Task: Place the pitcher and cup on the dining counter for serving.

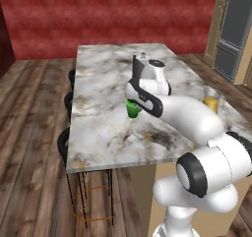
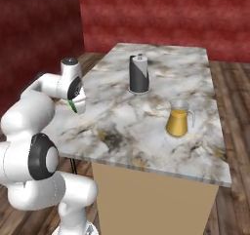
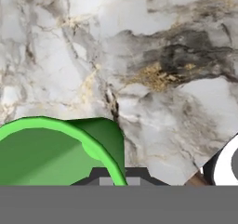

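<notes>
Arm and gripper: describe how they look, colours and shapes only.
The arm is made of glossy white, rounded, bulbous segments with black bands and round dark caps at the joints. The gripper has small dark finger tips on a white hand. No cables or markings visible.

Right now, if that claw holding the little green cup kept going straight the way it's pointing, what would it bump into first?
Most likely the dining counter: the gripper, shut on the cup, points down at bare marble. How near the top is, I can't judge.
</notes>
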